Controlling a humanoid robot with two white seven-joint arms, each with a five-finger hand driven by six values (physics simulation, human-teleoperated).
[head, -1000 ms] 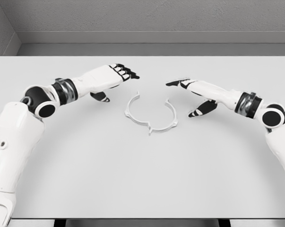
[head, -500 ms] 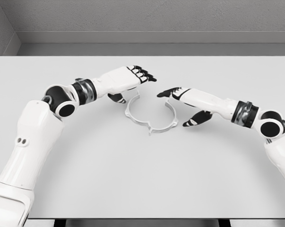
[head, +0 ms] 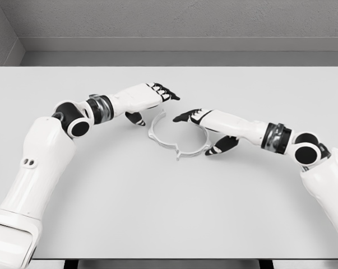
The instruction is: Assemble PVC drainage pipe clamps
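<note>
Roughly at the middle of the desk [head: 169, 213], a little toward its far edge, lie the two white halves of a pipe clamp: the left clamp half [head: 155, 132] and the right clamp half [head: 195, 147], each a thin curved band lying flat on the surface. Their arcs face each other so that together they outline an almost closed ring, gapped at the far side; at the near side their ends sit close together at a small pointed tab, though whether they are actually joined there cannot be told. The left hand [head: 152, 96] hangs over the far end of the left clamp half, fingers extended and slightly curled with the dark fingertips pointing toward the gap and the thumb dropped beneath, holding nothing. The right hand [head: 205, 120] reaches in from the other side, lying over the far part of the right clamp half, fingers stretched out flat toward the ring's centre and the thumb hanging toward the near edge; it too grips nothing, and whether it touches the band is not clear. Both hands appear placed this way to come at the ring from opposite sides, one for each half, so the pieces can be steadied or pressed together. My reading is that the assembly is at its approach stage, neither piece grasped yet.
</note>
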